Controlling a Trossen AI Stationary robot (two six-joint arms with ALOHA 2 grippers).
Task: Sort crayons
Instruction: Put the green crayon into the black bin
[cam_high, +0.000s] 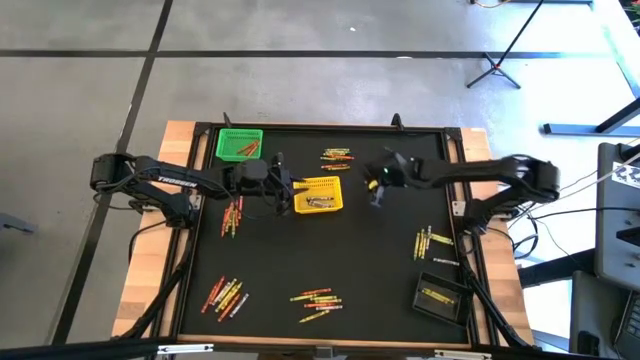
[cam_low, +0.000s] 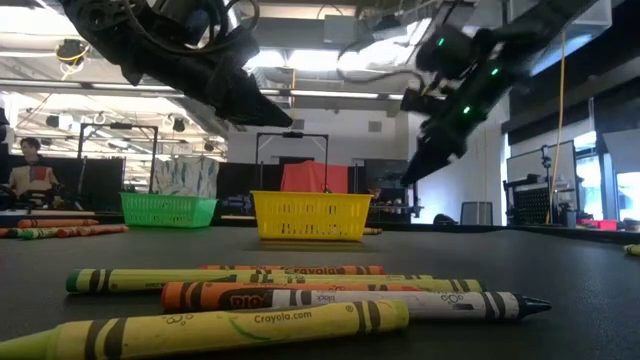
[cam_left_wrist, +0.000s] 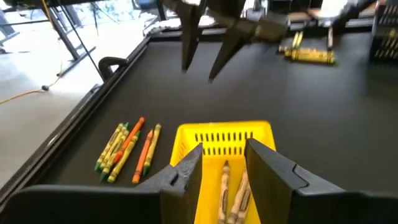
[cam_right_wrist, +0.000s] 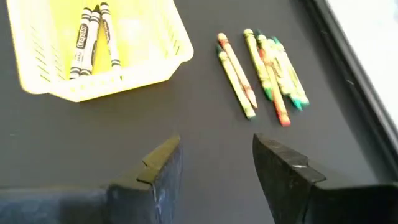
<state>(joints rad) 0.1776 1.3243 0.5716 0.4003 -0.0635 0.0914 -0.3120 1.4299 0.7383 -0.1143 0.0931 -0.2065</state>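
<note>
Black table top (cam_high: 380, 250) in a light wooden frame, centre of the high view. Resting on it: green mesh basket (cam_high: 240, 144) at upper left, yellow mesh basket (cam_high: 318, 195) at centre, black mesh basket (cam_high: 440, 297) at lower right. Scattered crayons (cam_high: 225, 296) in clusters: lower left, bottom centre, right side, above the yellow basket, and left of centre.

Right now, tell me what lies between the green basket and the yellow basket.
In the high view, the left gripper hangs between the green basket and the yellow basket. The black mat there is otherwise bare.
</note>
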